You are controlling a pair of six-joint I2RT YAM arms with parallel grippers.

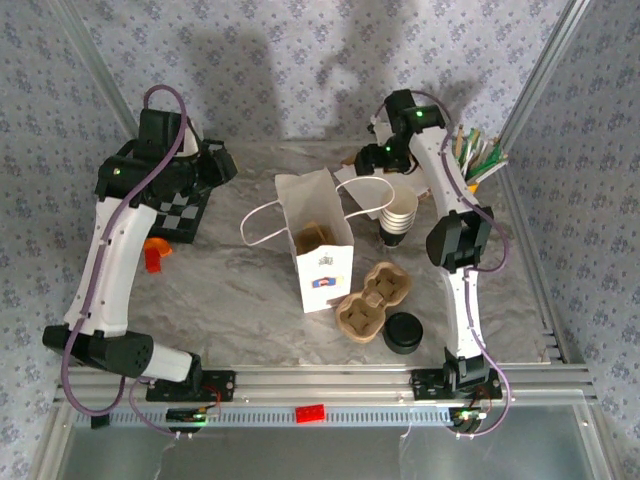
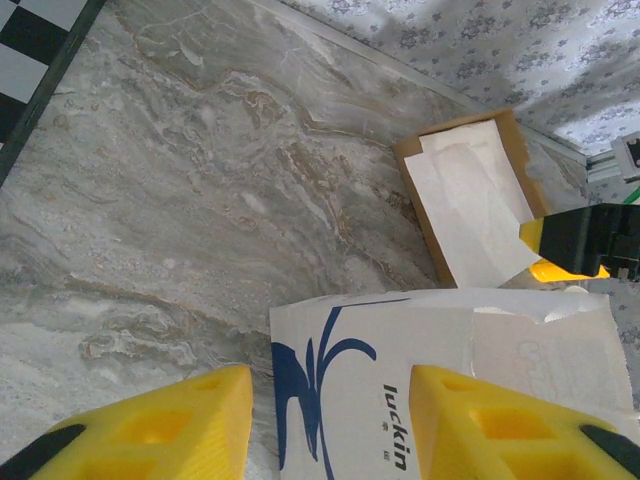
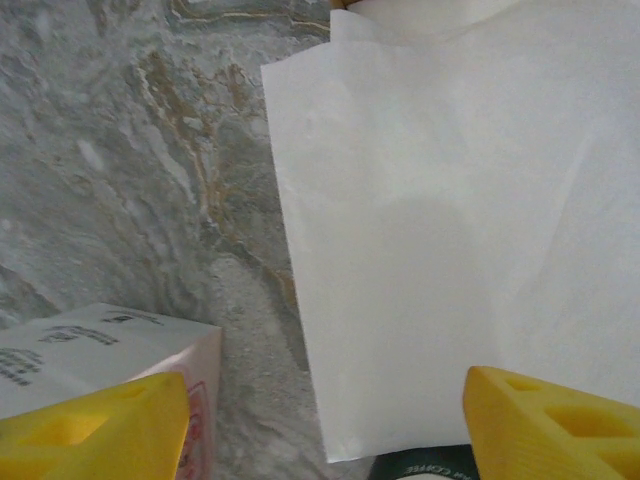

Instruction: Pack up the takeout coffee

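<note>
While wide open, right hand (image 1: 362, 162) near the white paper bag (image 1: 320, 245).

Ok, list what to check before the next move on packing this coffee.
1. Bag upright with its mouth open: ok.
2. Bag contents: cannot tell; something brown shows inside.
3. Paper cup seated in the carrier: not ok; it stands on the table right of the bag, apart from the carrier.
4. Lid on the cup: not ok; it lies on the table beside the carrier.
5. Right gripper free to grasp: ok; fingers wide apart, holding nothing.
6. Left gripper free: ok; fingers apart, the printed bag just ahead of them.
</note>
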